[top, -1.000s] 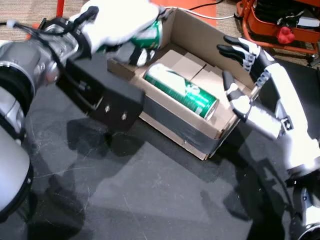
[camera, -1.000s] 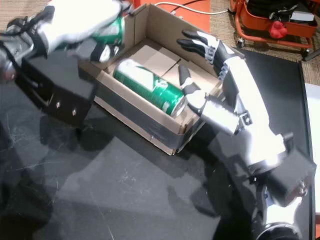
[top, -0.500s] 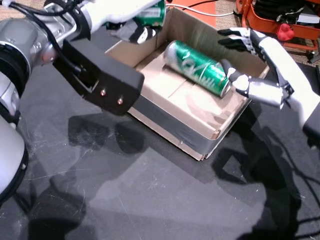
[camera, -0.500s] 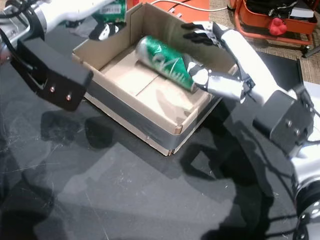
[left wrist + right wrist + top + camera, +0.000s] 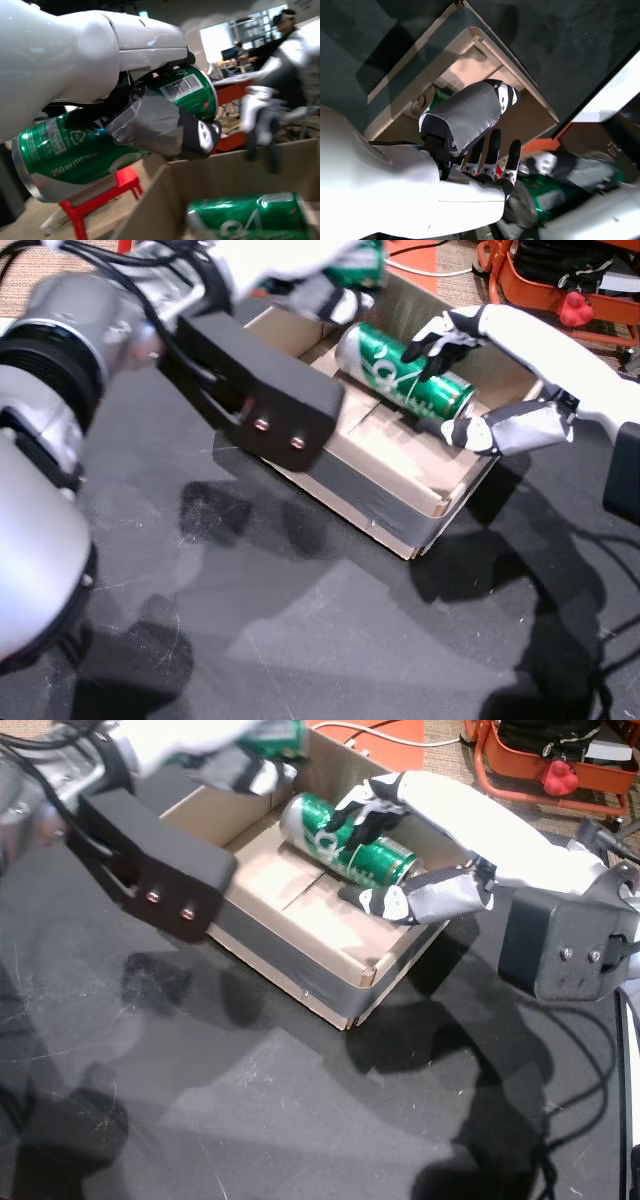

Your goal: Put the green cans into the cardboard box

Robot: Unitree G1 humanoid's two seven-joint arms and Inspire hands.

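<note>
An open cardboard box [image 5: 400,525] [image 5: 300,975] sits on the black table. One green can [image 5: 380,355] [image 5: 325,835] lies on its side inside, near the far wall. My right hand [image 5: 500,370] [image 5: 450,830] reaches in from the right, fingers draped over this can and thumb by its end, not closed around it. The right wrist view shows the right hand [image 5: 465,165] with curled fingers, thumb wide apart, and the can [image 5: 555,192] at the fingertips. My left hand [image 5: 300,265] [image 5: 150,115] is shut on a second green can [image 5: 362,262] [image 5: 275,735] [image 5: 70,150] above the box's far left corner.
An orange cart [image 5: 560,280] [image 5: 540,765] stands on the floor beyond the table at the top right. Black camera blocks ride on my left forearm [image 5: 265,395] and right forearm [image 5: 560,945]. A person [image 5: 285,20] stands in the background of the left wrist view.
My left hand carried its can rightwards to above the box's far corner. The can in the box rolled to the far wall, and my right hand moved from beside the box onto it.
</note>
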